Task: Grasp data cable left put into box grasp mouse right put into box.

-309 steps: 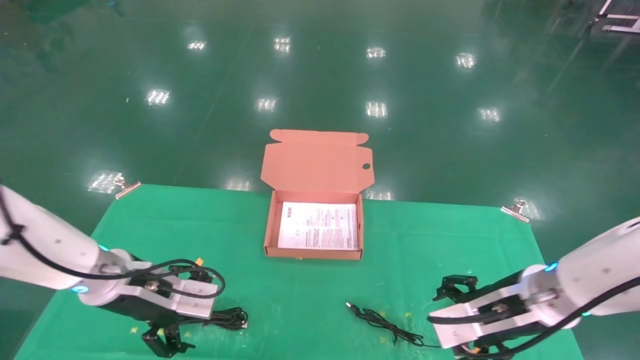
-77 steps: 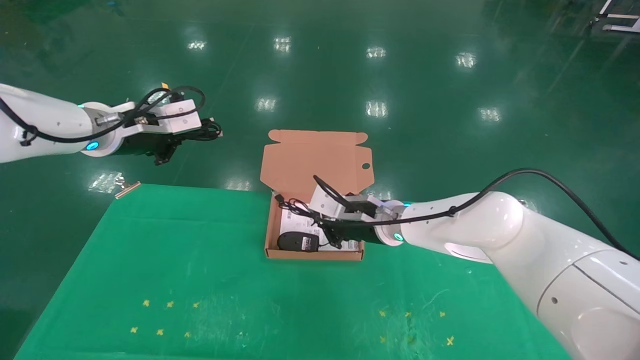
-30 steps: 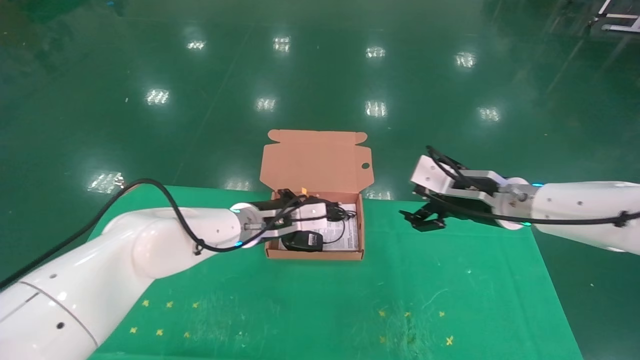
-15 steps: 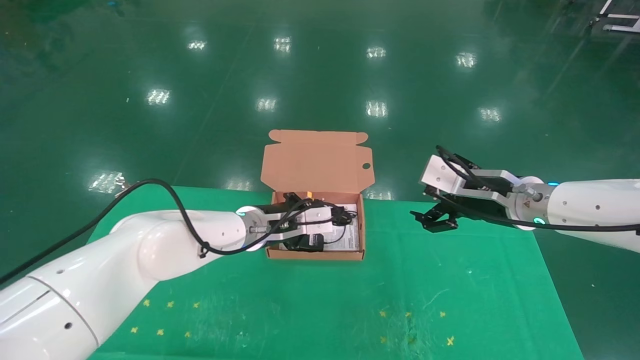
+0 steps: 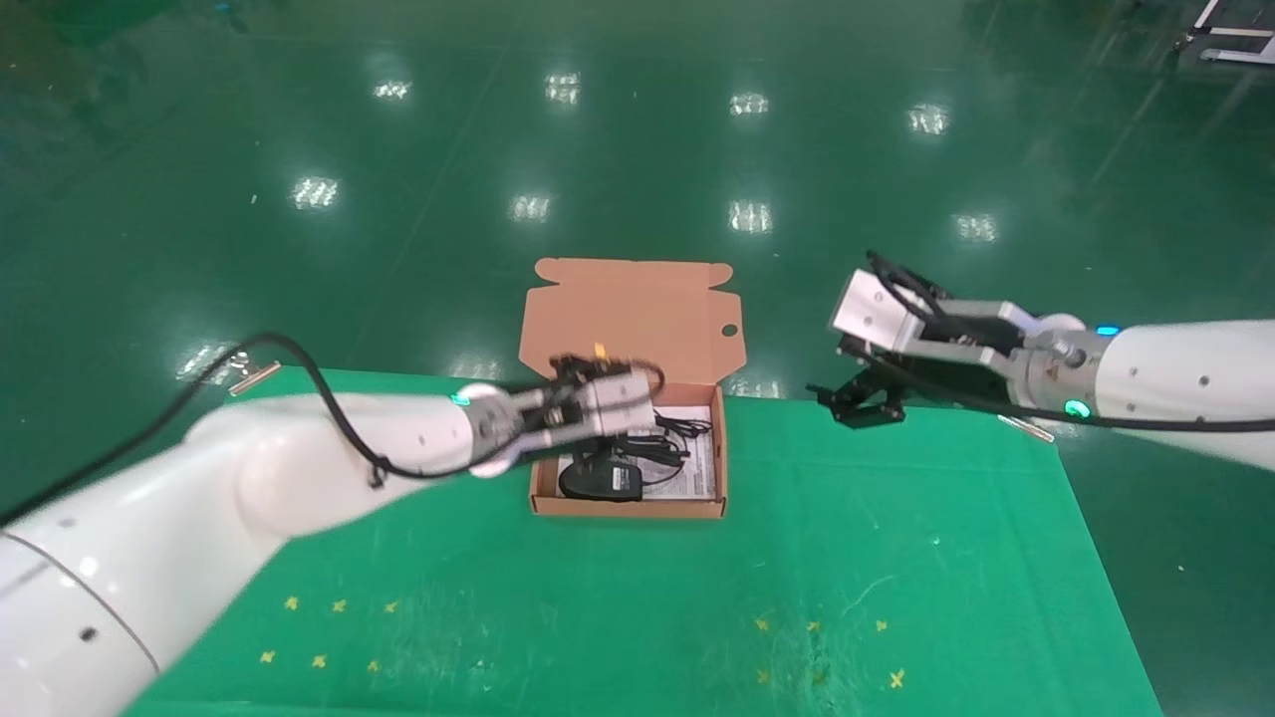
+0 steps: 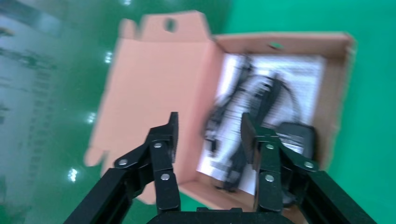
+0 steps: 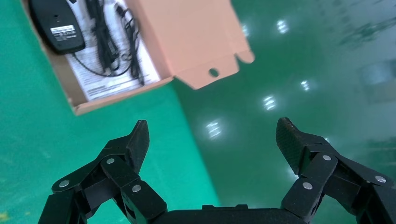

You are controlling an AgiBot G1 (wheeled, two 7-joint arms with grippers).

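Behind the left tool [image 5: 598,393], the box [image 5: 626,507] is partly hidden.

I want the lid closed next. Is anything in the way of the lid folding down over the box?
Nothing blocks the lid itself, but the left tool hangs open above the box, over the mouse and cable. The right tool is off to the side.
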